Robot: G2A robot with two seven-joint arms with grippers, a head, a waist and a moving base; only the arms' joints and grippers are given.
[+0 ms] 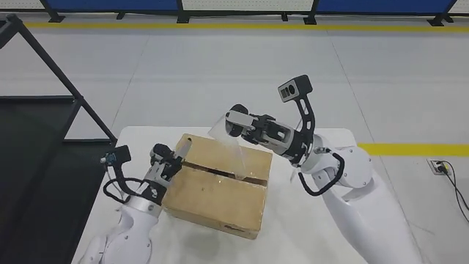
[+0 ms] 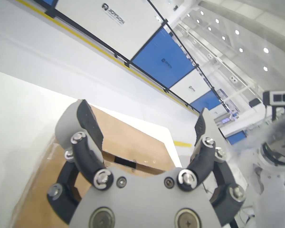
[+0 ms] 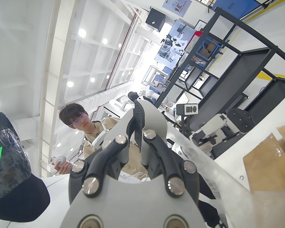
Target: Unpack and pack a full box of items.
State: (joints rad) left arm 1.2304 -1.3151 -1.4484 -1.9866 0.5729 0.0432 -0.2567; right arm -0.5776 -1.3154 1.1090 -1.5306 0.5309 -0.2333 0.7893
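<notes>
Opening the box, peel stage. The white table (image 1: 308, 227) carries the box (image 1: 220, 187), which lies below both grippers with its lid closed. Its seal appears to be coming off so that the flaps can be lifted. A clear strip (image 3: 211, 167), taken to be sealing tape, slopes from the lid up to the right gripper (image 3: 138, 119), whose fingers are pressed together on the strip's upper end. A clean peel calls for a low pull along the seam rather than straight up, with the strip taut so that it neither tears nor folds onto itself. The left gripper (image 2: 144, 124), fingers spread wide and holding nothing, sits over the box edge farthest from the right gripper. Whether it touches the cardboard cannot be told. Pressing down there would likely stop the box from lifting or skidding. The box is plain brown cardboard. Two top flaps meet at a dark, slightly parted seam, with a small dark slot just ahead of the left gripper.
</notes>
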